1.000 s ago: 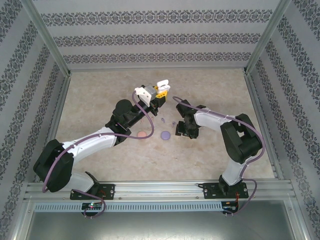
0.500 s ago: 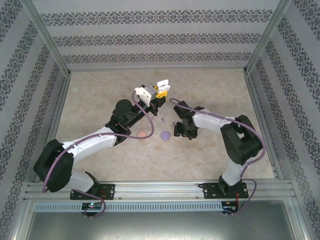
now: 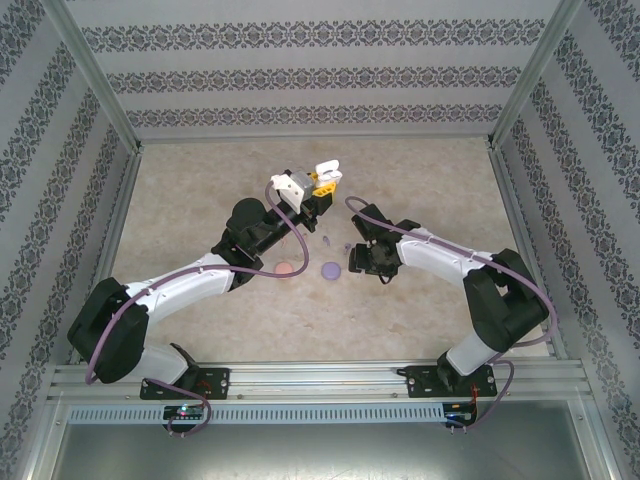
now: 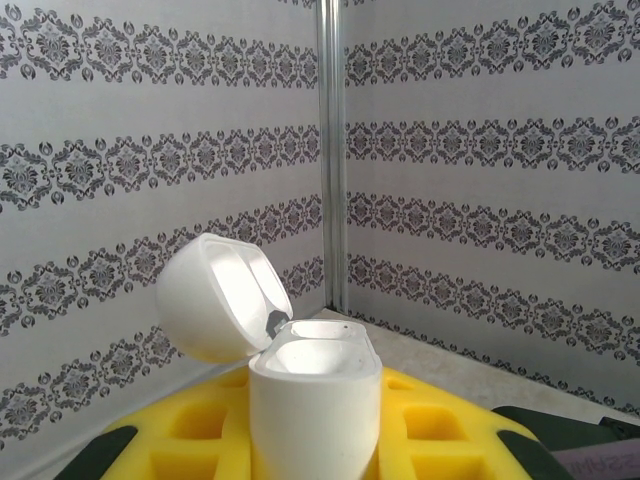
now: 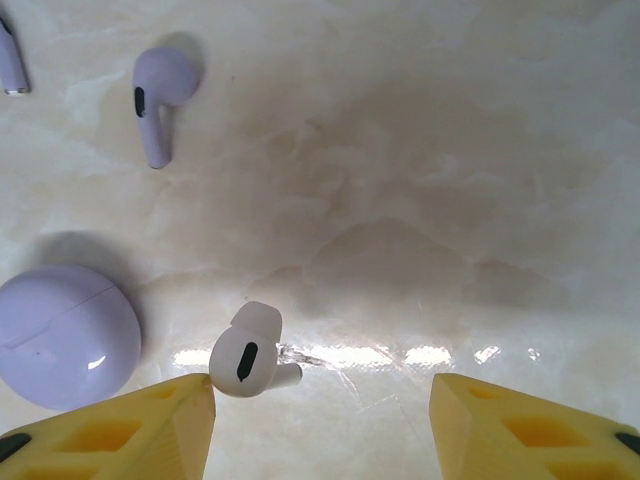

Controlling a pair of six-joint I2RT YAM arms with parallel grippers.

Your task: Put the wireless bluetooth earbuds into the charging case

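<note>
1 white charging case (image 4: 315,400), lid flipped open, is clamped in the left end effector (image 3: 320,183) above the counter (image 3: 200,200). Rightward lie a purple case (image 5: 62,335), a purple earbud (image 5: 158,95) and a white earbud (image 5: 250,362), the last inside the wide right end effector (image 5: 320,410).

A pale beige marbled desk (image 3: 200,180) seen from above, its glossy surface catching a streak of light. Walls (image 3: 320,60) with bands of grey damask pattern enclose it at 9, 12 and 3 o'clock. Slanting metal posts (image 3: 92,70) stand at 10 and 2 o'clock. A silver rail (image 3: 320,378) spans the 6 o'clock edge.
</note>
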